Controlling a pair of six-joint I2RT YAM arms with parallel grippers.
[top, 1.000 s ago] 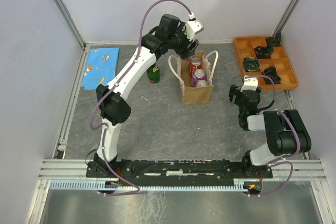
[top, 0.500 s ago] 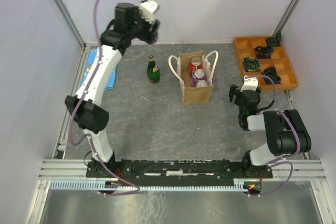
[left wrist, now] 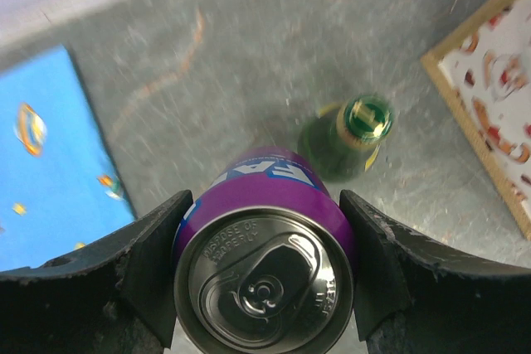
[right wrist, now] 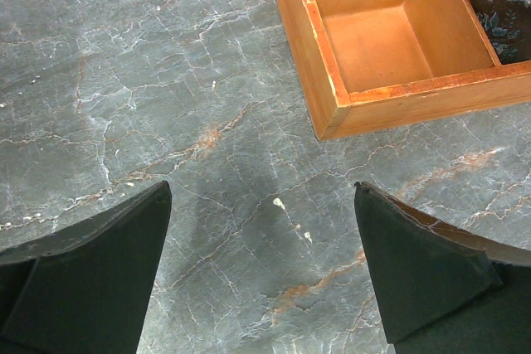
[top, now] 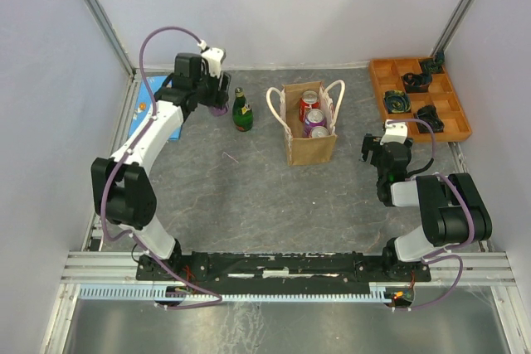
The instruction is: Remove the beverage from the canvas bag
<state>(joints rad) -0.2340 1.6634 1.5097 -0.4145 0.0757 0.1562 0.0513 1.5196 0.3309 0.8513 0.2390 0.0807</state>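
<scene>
The tan canvas bag [top: 309, 132] with white rope handles stands upright mid-table, with three cans showing inside, red [top: 309, 102] and purple [top: 316, 118] among them. My left gripper [top: 217, 102] is shut on a purple can [left wrist: 265, 246], held just left of a green bottle [top: 241, 112], well above the table. The bottle also shows in the left wrist view [left wrist: 348, 134]. My right gripper [right wrist: 264, 254] is open and empty, low over the table at the right, away from the bag.
An orange compartment tray [top: 380, 80] with dark items sits at the back right; its corner shows in the right wrist view [right wrist: 332, 105]. A blue card [top: 148, 93] lies at the back left, under the left arm. Frame rails run along the table's edges.
My left arm has swung from over the bag, up and left, then down beside the green bottle, with the purple can in its jaws. The right arm has not moved.
</scene>
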